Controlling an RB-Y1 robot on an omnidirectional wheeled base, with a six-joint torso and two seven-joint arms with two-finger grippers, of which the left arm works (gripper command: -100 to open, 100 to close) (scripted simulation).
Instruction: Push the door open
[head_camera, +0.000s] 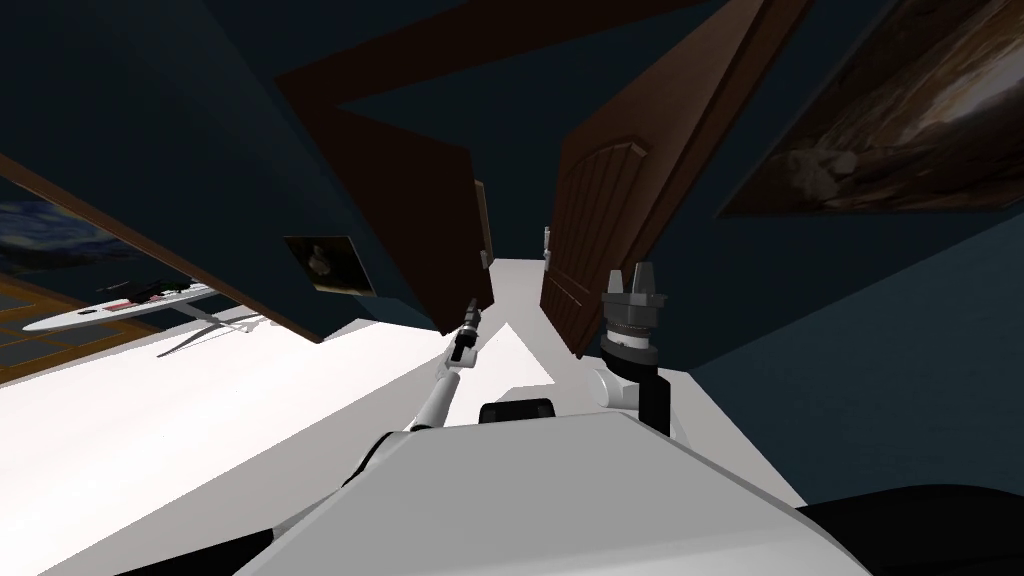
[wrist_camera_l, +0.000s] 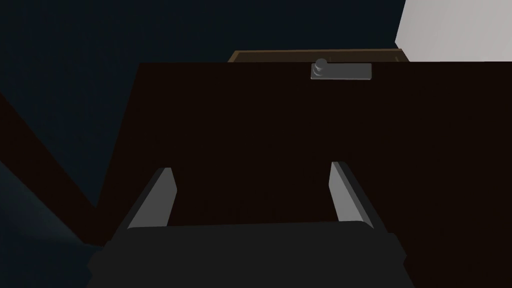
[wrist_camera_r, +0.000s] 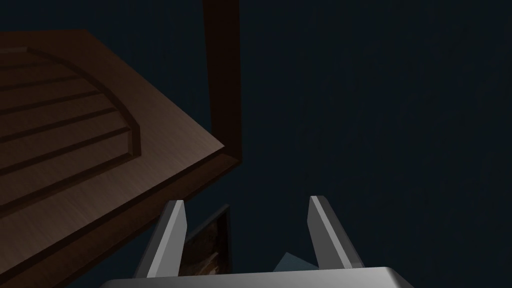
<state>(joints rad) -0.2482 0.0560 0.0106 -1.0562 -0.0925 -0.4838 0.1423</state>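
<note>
A double door stands ahead. Its dark brown left leaf (head_camera: 420, 215) is angled away, and the panelled right leaf (head_camera: 600, 210) is swung wide. My left gripper (head_camera: 472, 312) reaches out to the left leaf's near edge. In the left wrist view that leaf (wrist_camera_l: 280, 150) lies flat and dark just beyond the open left gripper (wrist_camera_l: 250, 197), with a grey knob on a plate (wrist_camera_l: 341, 71) further along it. Whether the fingers touch the leaf I cannot tell. My right gripper (head_camera: 630, 285) is raised beside the right leaf (wrist_camera_r: 75, 150), open and holding nothing (wrist_camera_r: 245, 230).
White floor (head_camera: 515, 285) shows through the gap between the leaves. Dark blue walls run along both sides, with framed pictures on the left (head_camera: 330, 265) and right (head_camera: 900, 120). A long narrow white table (head_camera: 120, 305) stands far left. The brown door frame (wrist_camera_r: 220, 75) rises by the right leaf.
</note>
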